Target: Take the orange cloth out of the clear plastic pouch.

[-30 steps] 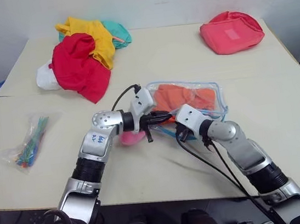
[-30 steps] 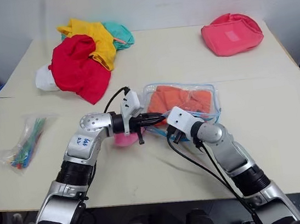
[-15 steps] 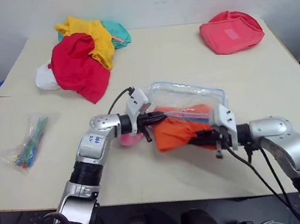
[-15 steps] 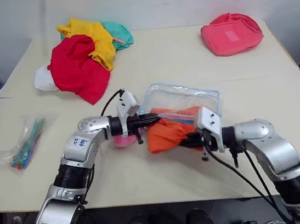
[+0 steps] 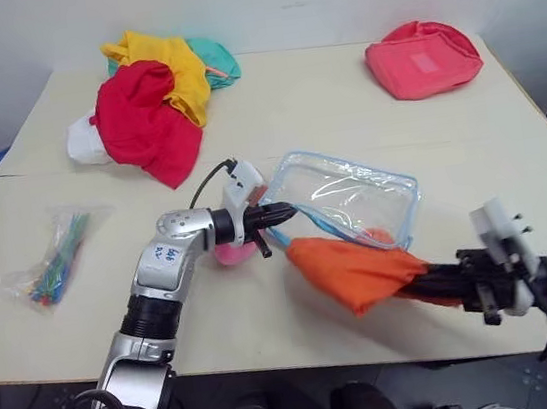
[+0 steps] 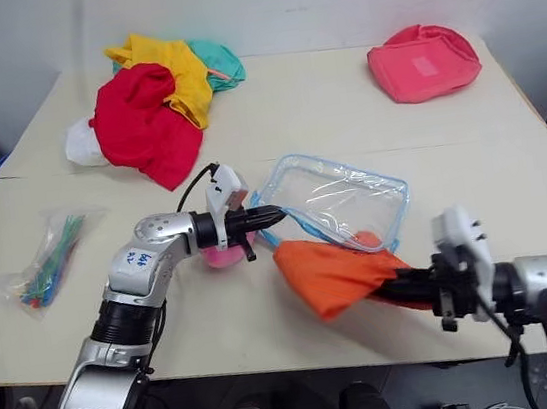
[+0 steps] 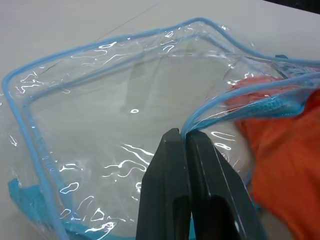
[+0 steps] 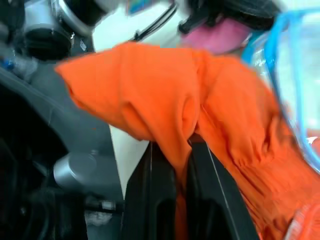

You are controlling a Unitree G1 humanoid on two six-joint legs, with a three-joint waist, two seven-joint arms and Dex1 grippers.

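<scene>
The clear plastic pouch with light-blue edging lies mid-table, its open mouth facing the near edge. My left gripper is shut on the pouch's blue rim, fingers pressed together. The orange cloth hangs bunched in front of the pouch, almost wholly outside it, with a small end still at the mouth. My right gripper is shut on the cloth near the table's front right; the fabric is pinched between its black fingers.
A pile of red, yellow and teal cloths sits at the back left. A pink-red fabric pouch lies back right. A small bag of coloured sticks rests at the left. A pink object lies beneath my left gripper.
My right gripper has drawn back toward the front right, dragging the orange cloth out of the pouch. The pouch now looks nearly empty. My left gripper has stayed on the rim.
</scene>
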